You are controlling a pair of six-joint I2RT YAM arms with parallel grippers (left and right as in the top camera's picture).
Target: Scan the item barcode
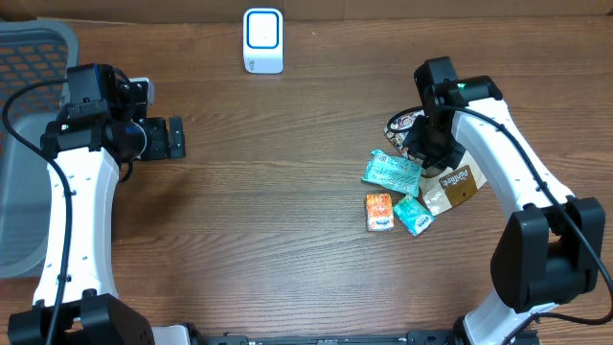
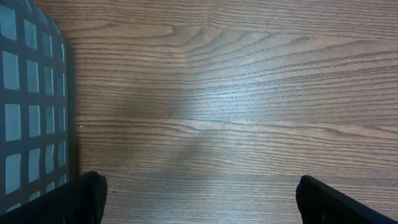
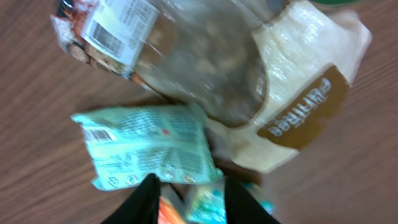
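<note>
Several snack packets lie in a pile at the right: a mint-green packet (image 1: pixel 392 172) (image 3: pixel 146 143), a brown and white pouch (image 1: pixel 452 185) (image 3: pixel 298 106), a clear bag (image 1: pixel 404 125) (image 3: pixel 155 43) with a barcode label (image 3: pixel 107 36), an orange packet (image 1: pixel 379 211) and a small teal packet (image 1: pixel 414 215). My right gripper (image 1: pixel 421 149) (image 3: pixel 193 199) hangs over the pile, jaws partly open with nothing gripped; the orange and small teal packets show below the gap. A white scanner (image 1: pixel 262 40) stands at the back. My left gripper (image 1: pixel 175 138) (image 2: pixel 199 199) is wide open over bare wood.
A grey mesh basket (image 1: pixel 29 144) (image 2: pixel 31 93) sits along the left edge, close beside my left arm. The table is brown wood (image 1: pixel 278 192).
</note>
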